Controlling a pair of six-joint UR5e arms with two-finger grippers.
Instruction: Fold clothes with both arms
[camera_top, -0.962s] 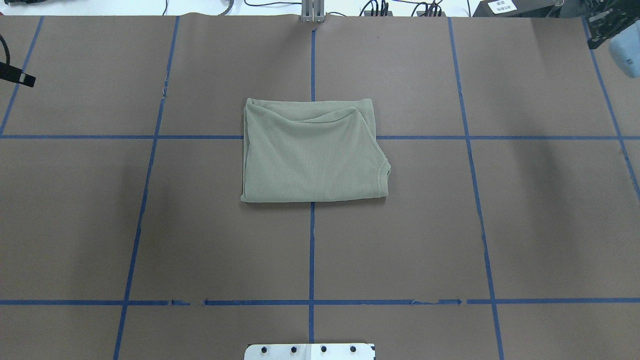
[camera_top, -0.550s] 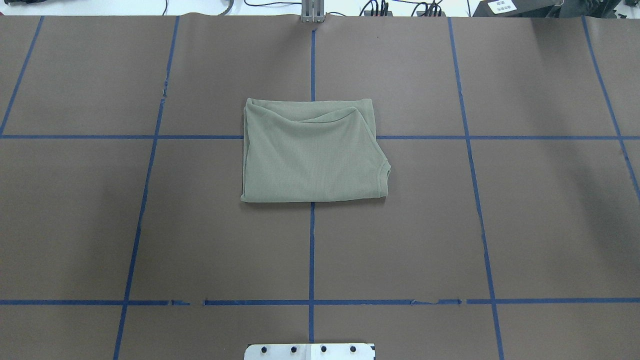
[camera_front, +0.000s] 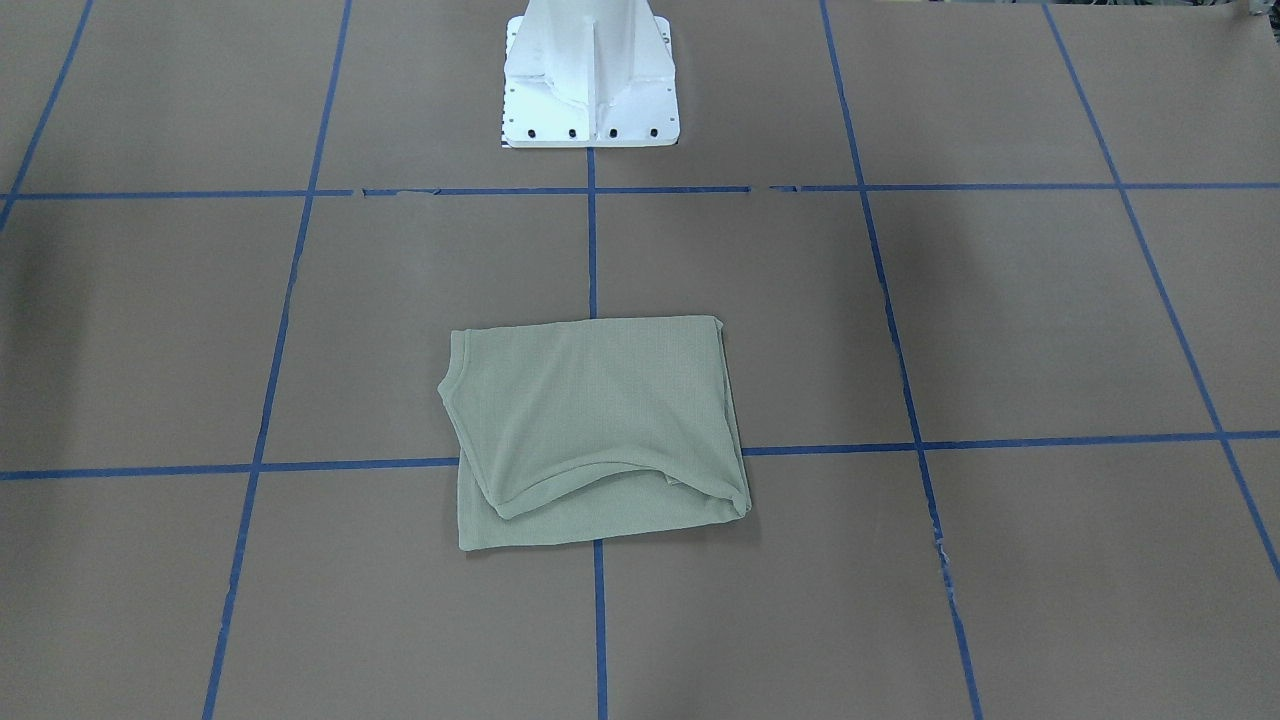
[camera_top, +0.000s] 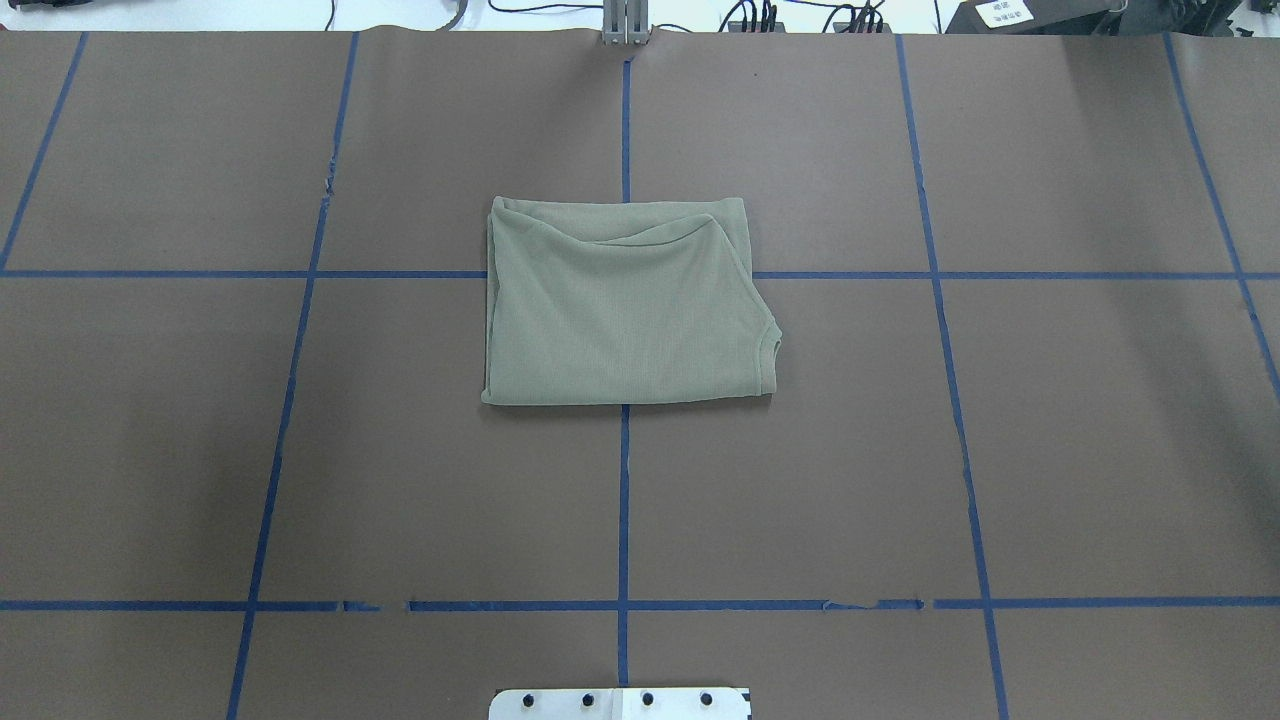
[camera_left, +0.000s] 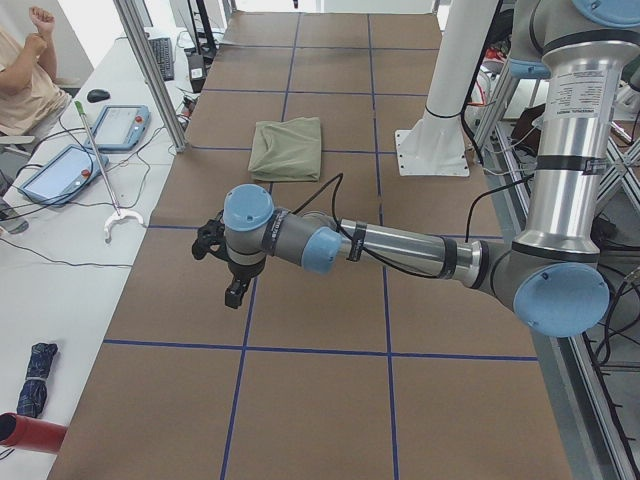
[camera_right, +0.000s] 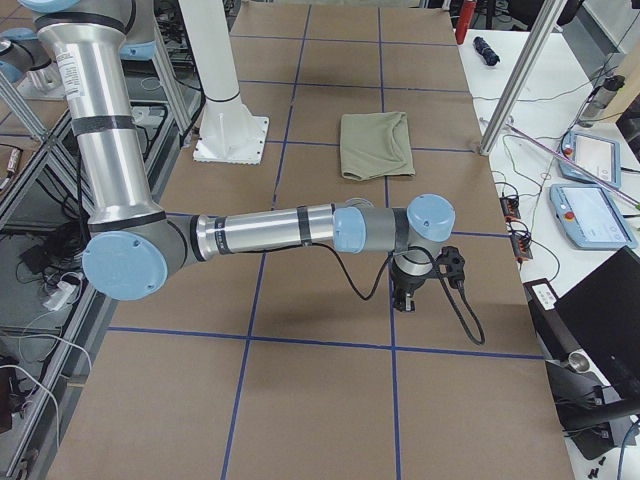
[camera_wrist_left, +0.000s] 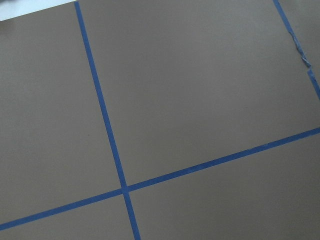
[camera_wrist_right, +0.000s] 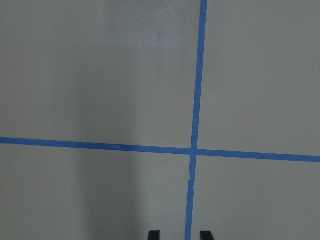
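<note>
At the middle of the overhead frame, the folded shirt lay flat on the brown table, across a crossing of tape lines. My right gripper, well apart from it, held its tips spread over bare table with nothing between them. Whether the left gripper was spread, I could not tell. I judged the knit light, soft and limp, its layers prone to slide, so I would pinch the lower corners through every layer.

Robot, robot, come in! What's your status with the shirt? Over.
Right gripper jaws apart, empty; left gripper jaws unclear. Shirt folded, lying flat, neither gripper touching it. Nothing blocking it.
</note>
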